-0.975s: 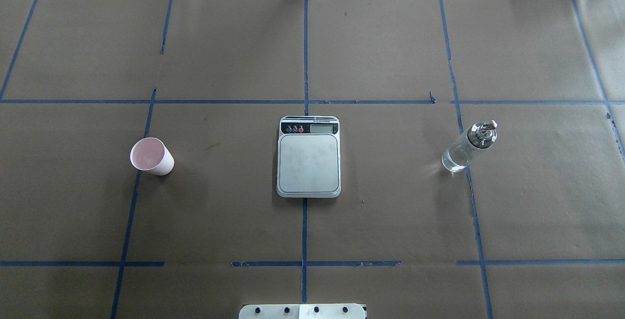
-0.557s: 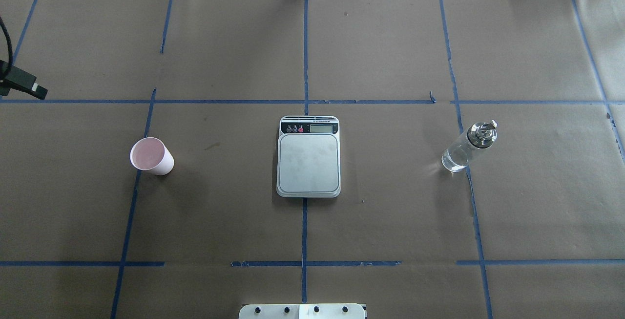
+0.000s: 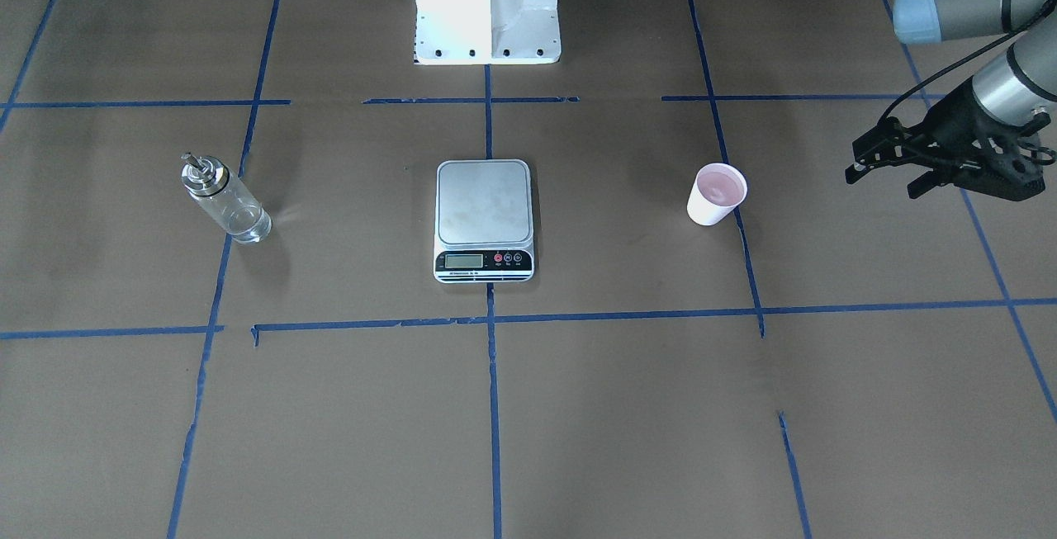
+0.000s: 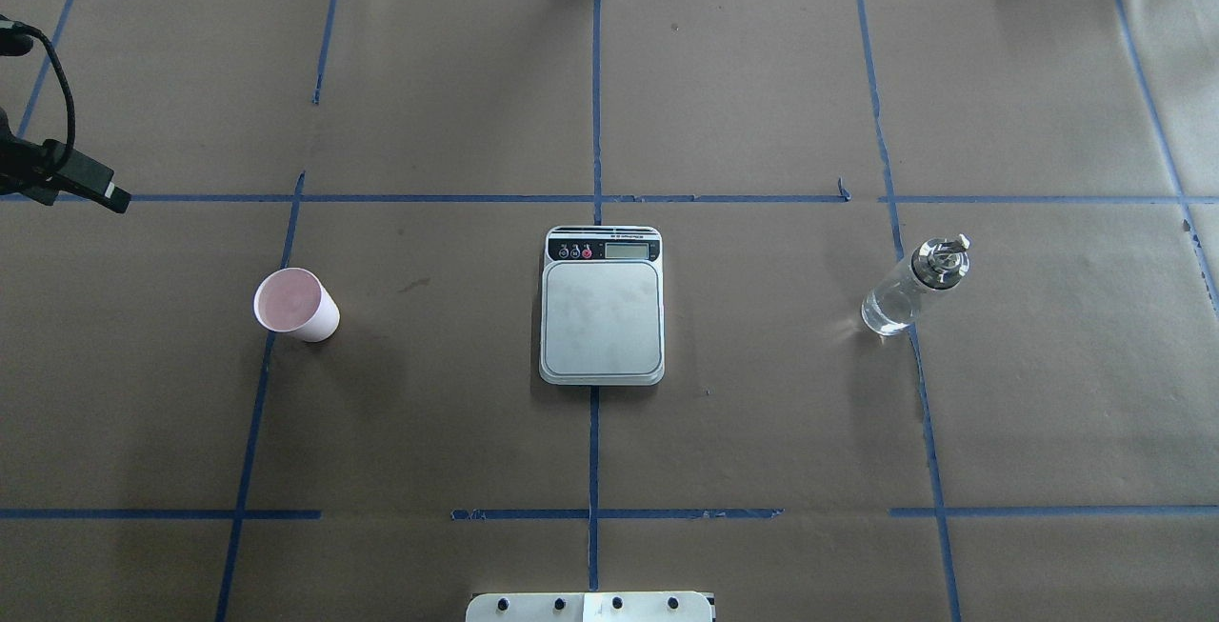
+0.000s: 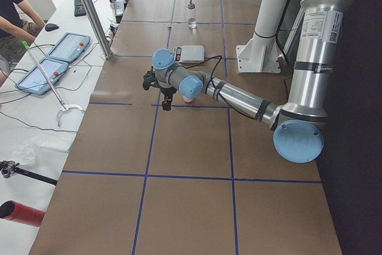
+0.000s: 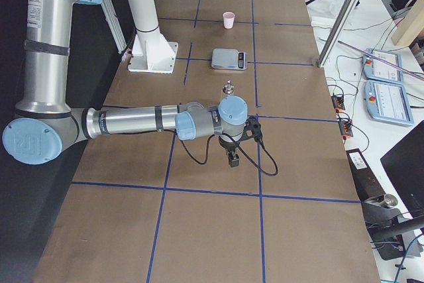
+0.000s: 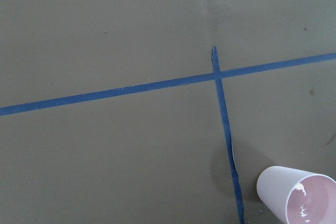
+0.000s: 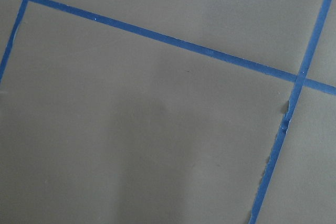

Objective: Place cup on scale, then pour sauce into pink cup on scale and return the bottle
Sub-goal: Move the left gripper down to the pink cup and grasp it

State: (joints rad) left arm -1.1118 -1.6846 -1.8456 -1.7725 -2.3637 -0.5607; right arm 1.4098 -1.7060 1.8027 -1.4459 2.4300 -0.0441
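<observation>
The cup [image 4: 295, 306], white outside and pink inside, stands upright on the brown paper to the left of the scale [image 4: 602, 317]; it also shows in the front view [image 3: 716, 194] and at the lower right of the left wrist view [image 7: 299, 198]. The scale's steel platform is bare. The clear bottle [image 4: 912, 287] with a silver cap stands to the right of the scale. My left gripper [image 3: 882, 182] is open and empty, hovering apart from the cup on its outer side. My right gripper [image 6: 232, 157] shows only in the two side views, beyond the bottle; I cannot tell its state.
Blue tape lines grid the brown paper-covered table [image 4: 762, 412]. The robot's white base [image 3: 487, 7] stands on the near side of the scale. Tablets and cables [image 6: 384, 91] lie along the operators' side. A person [image 5: 12, 16] sits past the table's edge.
My left gripper has come into the overhead view from the left edge and moved right, closer to the cup. Cup, scale and bottle have not moved.
</observation>
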